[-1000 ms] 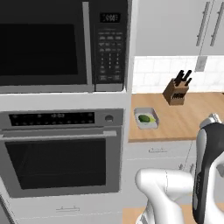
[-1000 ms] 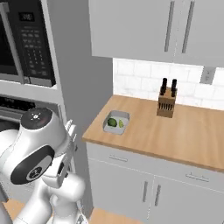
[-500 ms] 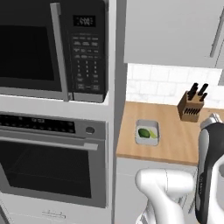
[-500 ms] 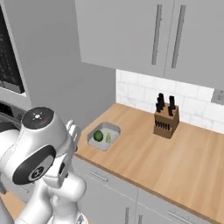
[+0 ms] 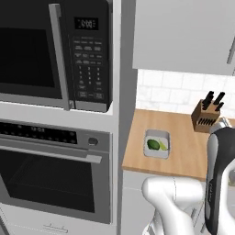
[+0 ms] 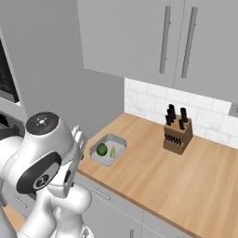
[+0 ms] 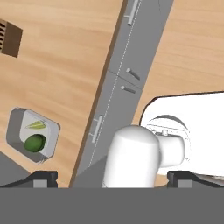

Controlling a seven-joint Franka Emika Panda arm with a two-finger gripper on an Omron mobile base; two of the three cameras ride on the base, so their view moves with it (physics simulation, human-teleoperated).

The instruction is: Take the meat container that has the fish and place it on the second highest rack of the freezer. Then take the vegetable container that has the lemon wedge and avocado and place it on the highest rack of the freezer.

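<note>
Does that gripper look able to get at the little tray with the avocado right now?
Probably yes: the tray sits alone near the counter's edge, uncovered, and the gripper is open.

Open wooden counter (image 6: 186, 186) was seen on most sides of the vegetable container (image 6: 108, 149), which lay near the counter's left end with the avocado (image 6: 102, 149) and lemon wedge (image 6: 112, 151) inside. The tall grey panel (image 5: 128, 92) beside the microwave (image 5: 55, 50) closed off its left side. The knife block (image 6: 177, 131) stood well apart by the tiled wall, and 2 upper cabinet doors (image 6: 186, 42) hung over the back of the counter.
</note>
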